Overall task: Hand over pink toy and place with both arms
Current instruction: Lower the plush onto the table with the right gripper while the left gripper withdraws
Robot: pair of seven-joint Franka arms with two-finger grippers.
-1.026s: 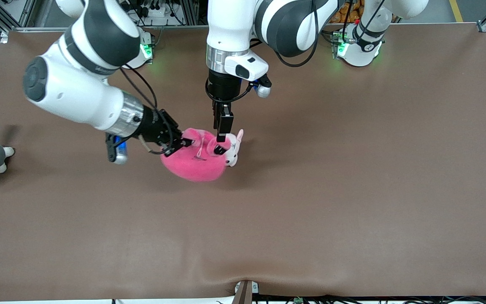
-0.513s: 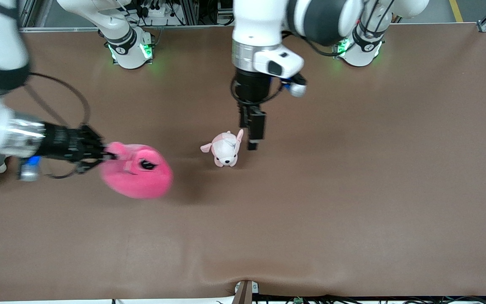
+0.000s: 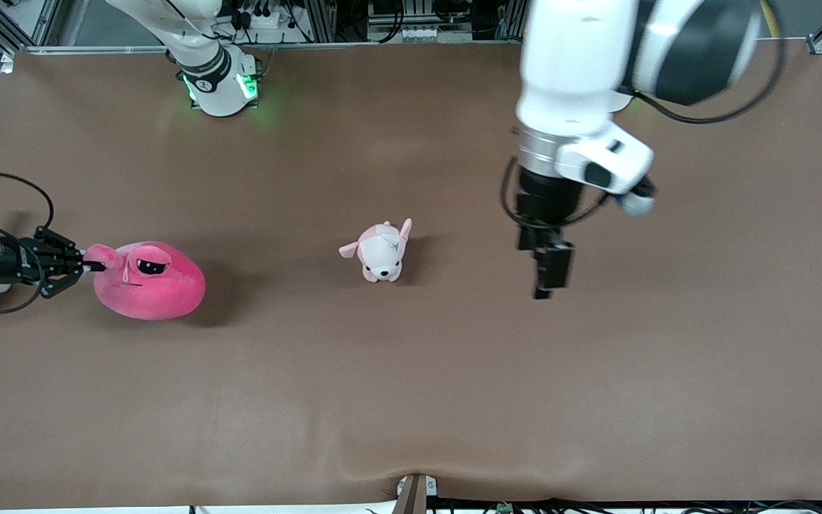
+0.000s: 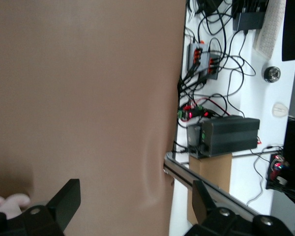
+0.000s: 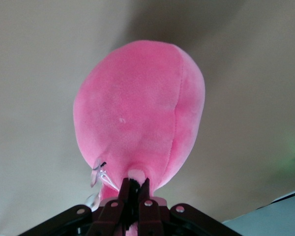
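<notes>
Even overhead light; left arm point(image 3: 582, 71) perhaps motion-blurred.

Bare table point(image 3: 668, 371) around left gripper point(image 3: 544, 285) — puppy plush point(image 3: 381, 251) nearby.

Right tool point(image 5: 133, 189) clamped on pink toy point(image 5: 140, 110)

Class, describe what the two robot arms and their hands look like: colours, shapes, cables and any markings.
Both arms are glossy white rounded segments with dark joint sections. The left arm has a silver wrist ring and looping black cable above its black left hand. The right hand is black, with thin black cables and a blue light at the wrist. The bases glow green.
</notes>
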